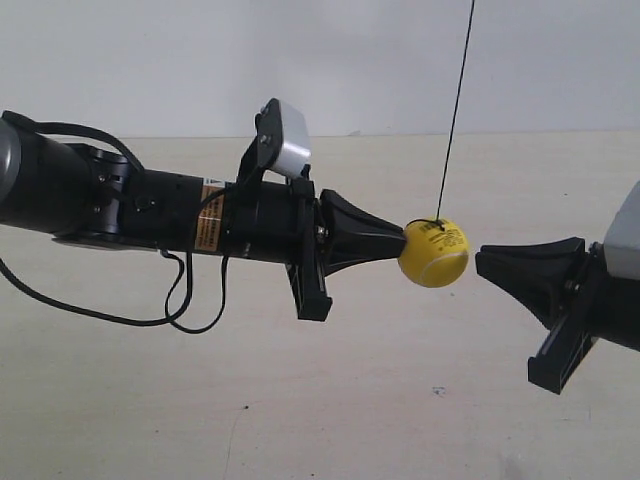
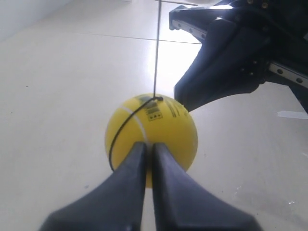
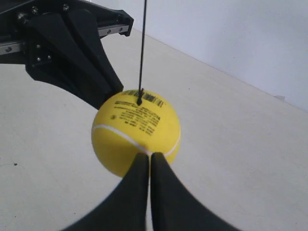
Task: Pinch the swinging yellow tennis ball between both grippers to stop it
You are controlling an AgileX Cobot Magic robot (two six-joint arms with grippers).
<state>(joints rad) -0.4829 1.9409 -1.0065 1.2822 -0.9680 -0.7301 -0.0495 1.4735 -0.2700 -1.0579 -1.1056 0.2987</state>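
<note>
Beige table (image 1: 350, 410), white wall (image 1: 400, 60): 1 touch made, 1 to go!
Yellow tennis ball (image 1: 434, 253) hangs centre-frame on its string (image 1: 455, 110); pincer at the exterior view's left (image 1: 401, 240) touches it, pincer at the exterior view's right (image 1: 481, 262) sits just apart. Left pincer (image 2: 149, 144) and right pincer (image 3: 149, 155) both clenched, empty.

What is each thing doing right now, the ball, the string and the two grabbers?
yellow tennis ball: hanging in the air, touched on one side only, not yet pinched.
black string: pulled tight, slightly slanted.
left gripper: shut, tip pointing at the ball.
right gripper: shut, tip pointing at the ball.
</note>
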